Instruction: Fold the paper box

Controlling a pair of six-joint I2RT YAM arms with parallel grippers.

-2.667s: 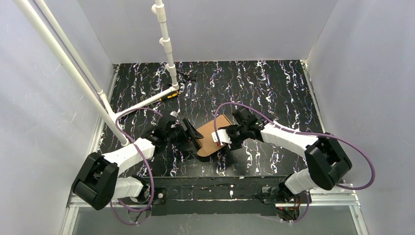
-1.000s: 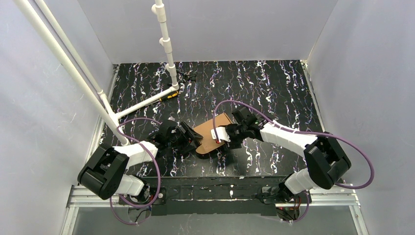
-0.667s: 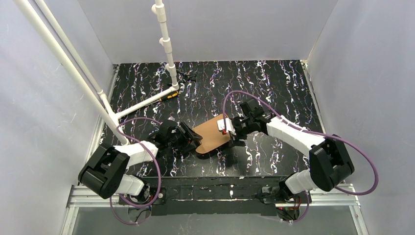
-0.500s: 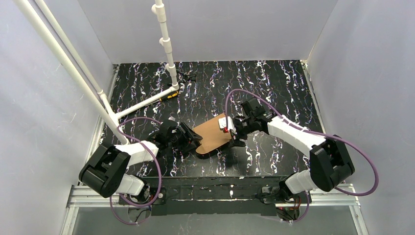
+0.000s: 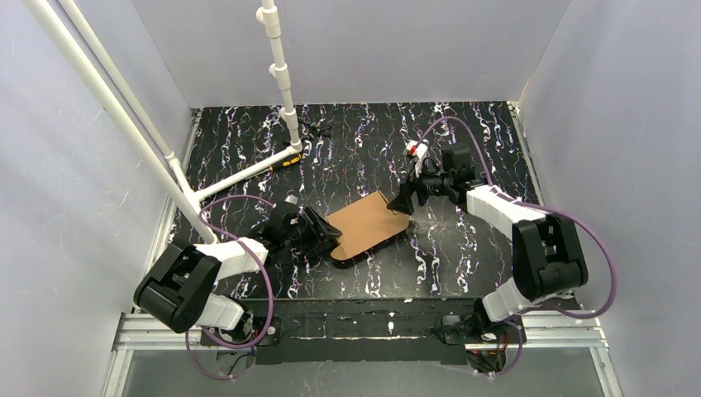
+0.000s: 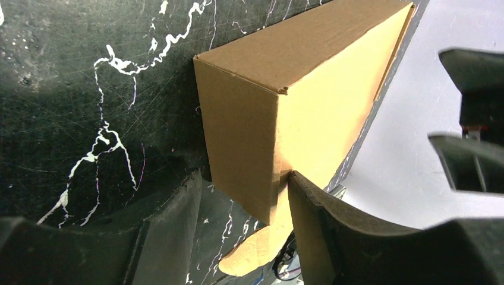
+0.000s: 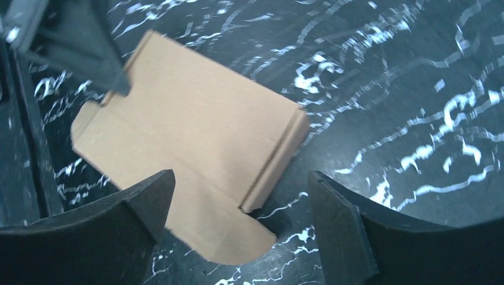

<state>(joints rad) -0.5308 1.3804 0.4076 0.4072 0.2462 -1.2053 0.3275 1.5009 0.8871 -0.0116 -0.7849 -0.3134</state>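
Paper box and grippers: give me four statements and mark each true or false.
1. The paper box is a flat sheet. False: it is folded up, with side walls.
2. The right gripper is open and not gripping the box. True.
3. The left gripper has a finger on each side of one box corner. True.
4. Both grippers are at the same end of the box. False: they are at opposite ends.

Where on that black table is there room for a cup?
Free: the far right corner of the table behind the right gripper; the near right strip beside the paper box. Crowded: the middle, at the left gripper, and the white pipes far left.
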